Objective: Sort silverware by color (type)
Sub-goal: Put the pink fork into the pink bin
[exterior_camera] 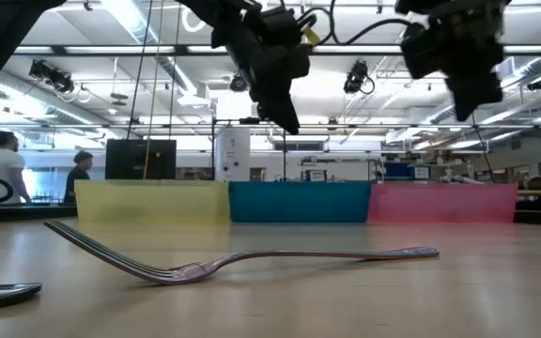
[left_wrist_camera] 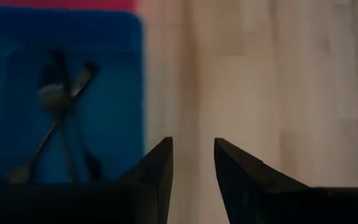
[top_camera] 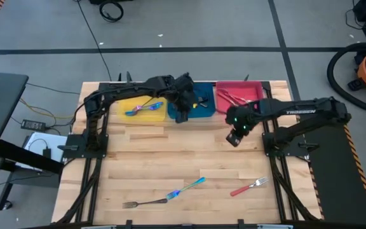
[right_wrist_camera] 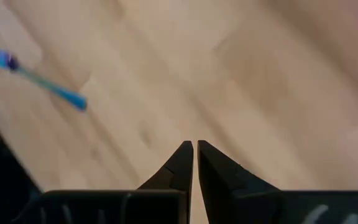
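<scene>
Left gripper (top_camera: pixel 181 117), fingers spread and empty, hangs at the blue tray's (top_camera: pixel 203 112) near edge; right gripper (top_camera: pixel 234 139) is pressed together. Three utensils remain on the table: dark fork (top_camera: pixel 143 203), iridescent piece (top_camera: pixel 185 188), red-handled fork (top_camera: pixel 248 186).

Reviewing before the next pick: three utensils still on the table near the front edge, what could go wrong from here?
1. The iridescent utensil and the dark fork lie end to end, touching or nearly so; gripping one may drag the other.
2. The red-handled fork lies flat on the wooden table, and the right gripper is nearly shut, so it must open first.
3. The left gripper hovers by the blue tray; both arms reaching forward could cross.
</scene>
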`<state>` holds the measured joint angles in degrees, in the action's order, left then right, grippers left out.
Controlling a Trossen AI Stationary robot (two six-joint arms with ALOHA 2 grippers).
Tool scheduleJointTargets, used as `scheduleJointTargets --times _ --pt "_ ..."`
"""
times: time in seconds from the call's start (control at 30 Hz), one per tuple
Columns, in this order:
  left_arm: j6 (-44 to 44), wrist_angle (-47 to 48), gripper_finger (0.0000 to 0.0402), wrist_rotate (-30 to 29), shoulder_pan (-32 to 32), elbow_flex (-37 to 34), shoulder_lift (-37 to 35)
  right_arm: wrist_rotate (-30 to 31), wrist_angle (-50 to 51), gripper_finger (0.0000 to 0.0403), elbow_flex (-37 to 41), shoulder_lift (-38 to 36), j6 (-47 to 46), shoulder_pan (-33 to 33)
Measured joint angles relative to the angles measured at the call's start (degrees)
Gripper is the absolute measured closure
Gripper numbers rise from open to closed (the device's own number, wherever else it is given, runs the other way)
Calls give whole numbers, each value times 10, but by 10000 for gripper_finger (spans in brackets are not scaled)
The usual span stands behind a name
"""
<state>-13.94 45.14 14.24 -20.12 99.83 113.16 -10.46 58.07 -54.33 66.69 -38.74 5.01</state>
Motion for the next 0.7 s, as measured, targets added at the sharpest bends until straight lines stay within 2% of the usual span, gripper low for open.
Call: scheduleJointTargets --times 0.2,0.47,0.7 --pt "-32 2 285 0 45 0 -1 -3 19 370 0 -3 -98 -111" --pt "-30 42 285 -1 85 0 -1 54 56 370 0 -3 -156 -262" --pt "-20 48 285 -1 118 0 -1 58 40 370 0 -3 -218 -360"
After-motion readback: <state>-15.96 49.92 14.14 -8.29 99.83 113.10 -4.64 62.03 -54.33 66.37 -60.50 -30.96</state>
